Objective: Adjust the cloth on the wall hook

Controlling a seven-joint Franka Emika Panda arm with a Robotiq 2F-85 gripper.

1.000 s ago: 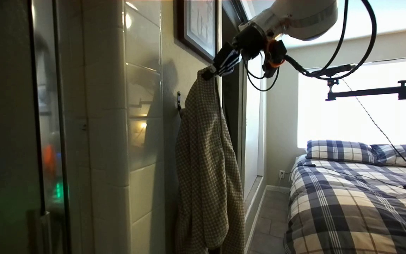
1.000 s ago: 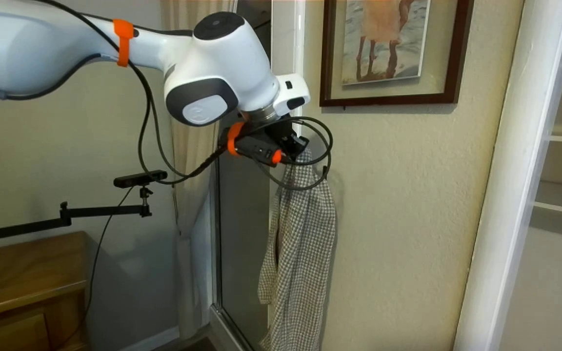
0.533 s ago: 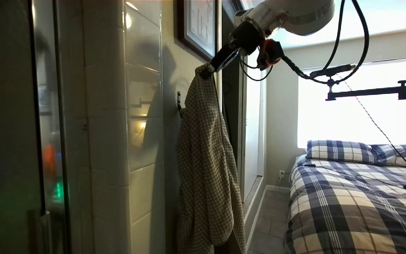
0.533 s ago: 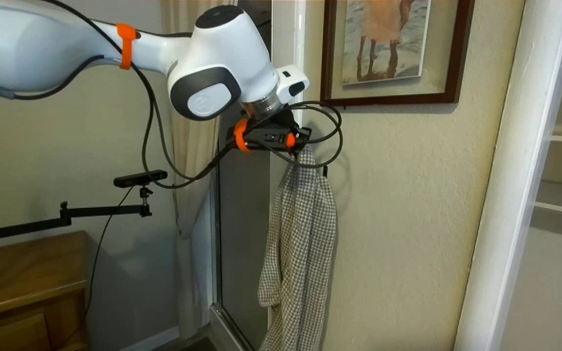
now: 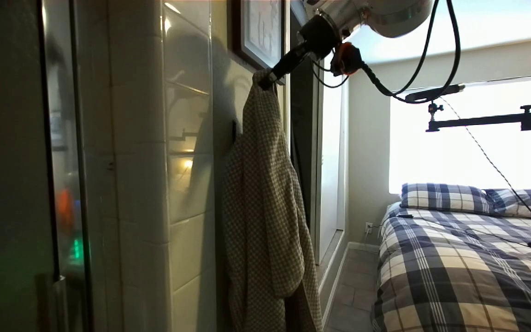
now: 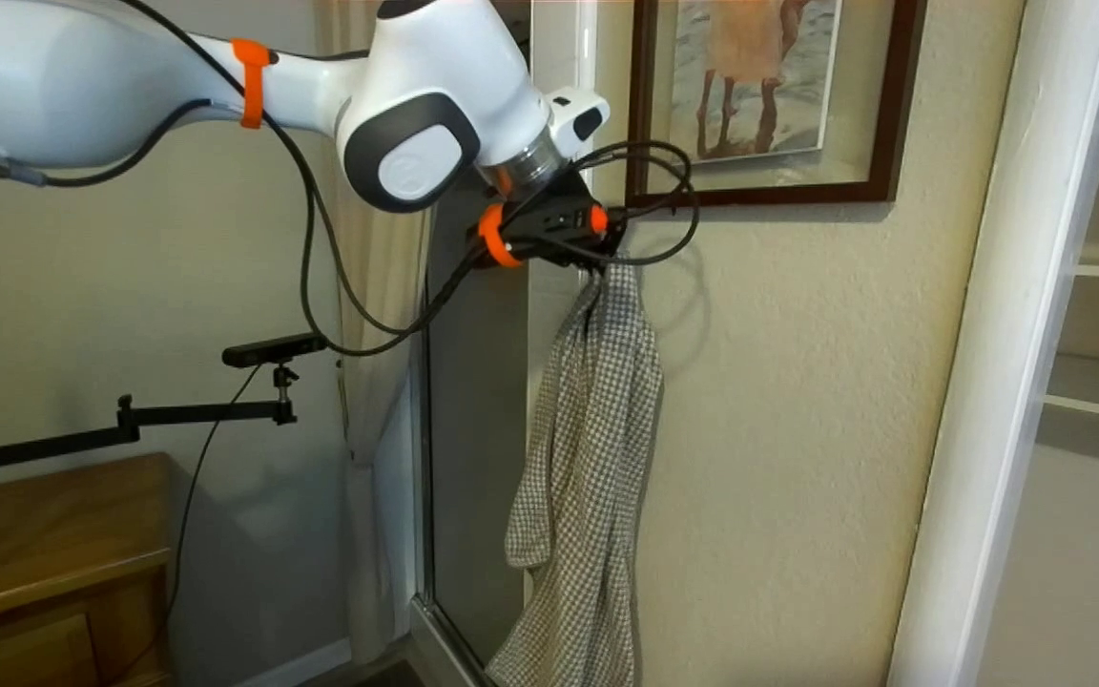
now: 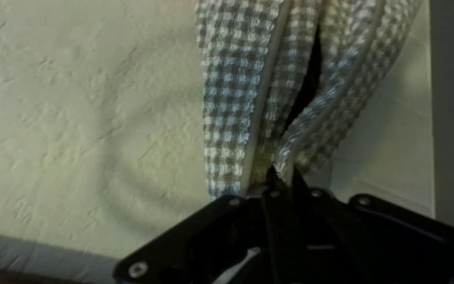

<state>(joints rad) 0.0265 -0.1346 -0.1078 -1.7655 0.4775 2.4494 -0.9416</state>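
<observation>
One long cloth (image 5: 265,207) hangs beside the tiles (image 5: 189,244) in an exterior view, its peak clenched in the pincer (image 5: 268,82) above the half-hidden wall hook (image 5: 234,131). In an exterior view, the picture frame (image 6: 759,197) has its lower edge near the pincer; roomy wall (image 6: 798,429) parts cloth from white trim (image 6: 993,363). In the wrist view, the pincer grips a hemmed edge.

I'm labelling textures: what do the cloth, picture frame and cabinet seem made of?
Cloth: woven fabric, mostly matt, perhaps cotton; threads show in the wrist view.
Picture frame: probably wood, smooth, by its even reddish-brown colour.
Cabinet: likely wood or veneer, satin-looking; honey-brown tone, panelled front.
</observation>
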